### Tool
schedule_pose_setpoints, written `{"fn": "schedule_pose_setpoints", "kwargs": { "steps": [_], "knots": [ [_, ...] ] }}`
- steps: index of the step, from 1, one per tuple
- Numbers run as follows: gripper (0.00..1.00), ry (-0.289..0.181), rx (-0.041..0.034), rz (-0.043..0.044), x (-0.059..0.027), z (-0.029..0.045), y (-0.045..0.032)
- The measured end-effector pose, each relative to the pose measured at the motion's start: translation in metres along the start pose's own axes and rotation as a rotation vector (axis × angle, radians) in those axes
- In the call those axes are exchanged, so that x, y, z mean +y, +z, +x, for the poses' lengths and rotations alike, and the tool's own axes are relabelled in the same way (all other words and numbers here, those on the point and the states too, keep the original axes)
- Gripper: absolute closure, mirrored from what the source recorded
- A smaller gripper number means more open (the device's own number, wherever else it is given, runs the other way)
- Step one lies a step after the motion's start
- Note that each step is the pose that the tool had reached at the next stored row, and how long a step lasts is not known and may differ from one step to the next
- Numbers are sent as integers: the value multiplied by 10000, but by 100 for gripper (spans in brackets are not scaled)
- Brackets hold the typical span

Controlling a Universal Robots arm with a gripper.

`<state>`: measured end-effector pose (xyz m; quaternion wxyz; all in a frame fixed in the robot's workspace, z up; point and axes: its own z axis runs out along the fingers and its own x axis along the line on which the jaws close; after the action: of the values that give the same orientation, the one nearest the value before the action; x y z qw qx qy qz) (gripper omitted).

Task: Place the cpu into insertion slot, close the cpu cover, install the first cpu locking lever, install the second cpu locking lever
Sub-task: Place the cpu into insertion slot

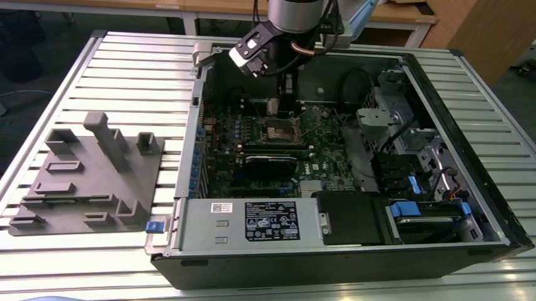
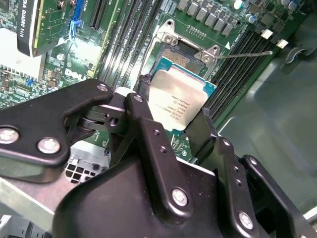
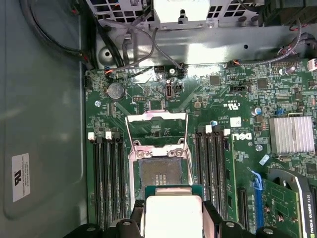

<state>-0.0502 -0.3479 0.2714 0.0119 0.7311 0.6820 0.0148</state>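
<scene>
Black hand (image 2: 171, 113) grips the silver-grey square cpu (image 2: 179, 96) over the bare tan-gold insertion slot (image 3: 159, 174). The thin silver cpu cover (image 3: 156, 130) is swung open, and long black memory slots (image 3: 106, 173) flank the slot.

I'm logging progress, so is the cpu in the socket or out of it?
Out. The gripper holds the cpu between its jaws, short of the insertion slot, whose contact field lies bare; the cpu cover stands open.

Arm (image 1: 297, 12): one, grey, seen in the exterior view reaching down from above. End effector (image 2: 172, 113): black, two fingers (image 2: 148, 134), pressed against opposite edges of a chip (image 2: 181, 96), which is gripped between them.
</scene>
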Motion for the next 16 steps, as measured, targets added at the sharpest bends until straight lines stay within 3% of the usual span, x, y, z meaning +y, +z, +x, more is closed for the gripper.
{"fn": "schedule_pose_setpoints", "kwargs": {
  "steps": [16],
  "knots": [
    [46, 13, -1, -2, -10, 34, 40]
  ]
}}
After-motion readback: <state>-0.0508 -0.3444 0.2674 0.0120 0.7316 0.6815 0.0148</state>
